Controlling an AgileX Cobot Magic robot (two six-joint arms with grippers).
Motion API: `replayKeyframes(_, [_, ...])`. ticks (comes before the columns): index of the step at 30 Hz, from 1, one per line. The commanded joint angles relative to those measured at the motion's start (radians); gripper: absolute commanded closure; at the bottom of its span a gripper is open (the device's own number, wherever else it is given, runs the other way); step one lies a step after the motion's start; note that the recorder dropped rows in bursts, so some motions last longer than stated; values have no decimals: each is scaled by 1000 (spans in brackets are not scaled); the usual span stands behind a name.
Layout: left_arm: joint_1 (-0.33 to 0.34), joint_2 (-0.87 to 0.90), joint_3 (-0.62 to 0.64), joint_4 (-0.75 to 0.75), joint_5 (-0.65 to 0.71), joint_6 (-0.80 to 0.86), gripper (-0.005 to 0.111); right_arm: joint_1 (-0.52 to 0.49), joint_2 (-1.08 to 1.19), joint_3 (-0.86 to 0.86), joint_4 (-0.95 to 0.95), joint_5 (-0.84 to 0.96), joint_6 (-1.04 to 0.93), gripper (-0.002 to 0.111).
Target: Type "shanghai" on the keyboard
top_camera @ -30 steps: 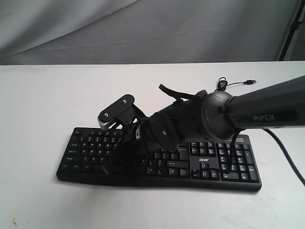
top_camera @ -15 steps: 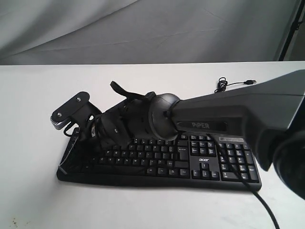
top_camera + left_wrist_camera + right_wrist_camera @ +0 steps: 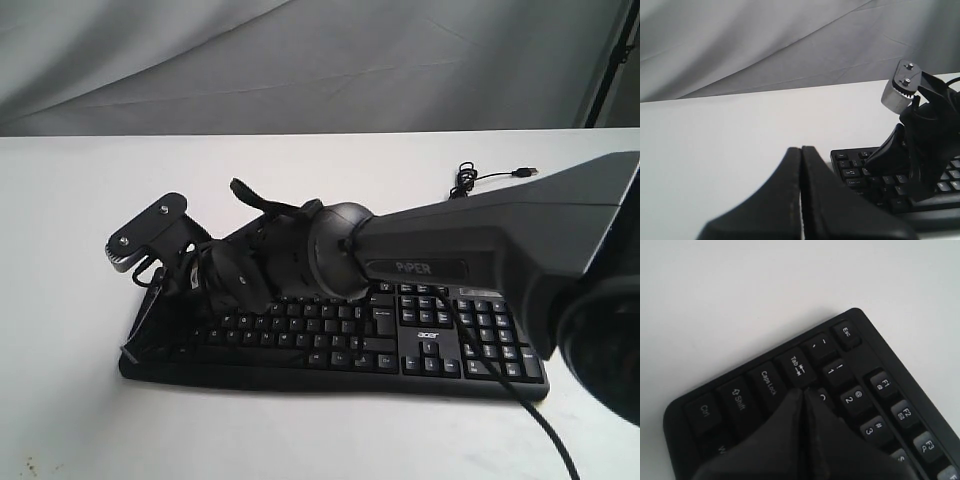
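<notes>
The long black keyboard [image 3: 430, 335] lies on the white table, its cable [image 3: 490, 178] coiled behind it. My right arm reaches across to the keyboard's left end. The right gripper [image 3: 138, 335] is shut and points down at the leftmost keys. In the right wrist view its closed tips [image 3: 804, 390] sit at the edge of the Tab key [image 3: 797, 366], between Caps Lock [image 3: 767, 382] and the Q key. The left gripper [image 3: 801, 150] is shut with nothing in it and hangs over bare table left of the keyboard [image 3: 855, 167]; it is outside the exterior view.
A grey cloth backdrop hangs behind the white table [image 3: 80, 200]. A black stand [image 3: 610, 60] rises at the far right. The right arm's silver wrist camera mount [image 3: 897, 90] stands above the keyboard's left end.
One second ago the right gripper was about a third of the way along the keyboard from its left end; it has swung left to the keyboard's left end. Over the last half second it barely moved.
</notes>
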State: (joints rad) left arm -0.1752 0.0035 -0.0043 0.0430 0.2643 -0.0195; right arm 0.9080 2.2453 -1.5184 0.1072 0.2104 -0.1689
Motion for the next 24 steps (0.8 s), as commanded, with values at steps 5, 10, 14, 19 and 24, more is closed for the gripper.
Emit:
replayKeyframes(5, [-4, -3, 4, 1, -3, -3, 107, 10, 15, -9, 8, -18, -8, 108])
replayKeyframes(10, [-4, -3, 4, 1, -3, -3, 107, 10, 20, -9, 7, -11, -8, 108])
replayKeyframes(14, [-4, -3, 4, 1, -3, -3, 107, 10, 20, -9, 9, -2, -8, 108])
replayKeyframes(19, [-4, -3, 4, 1, -3, -3, 107, 10, 15, -9, 9, 4, -8, 108])
replayKeyframes(24, [-4, -3, 4, 1, -3, -3, 107, 10, -44, -3, -29, 33, -14, 108])
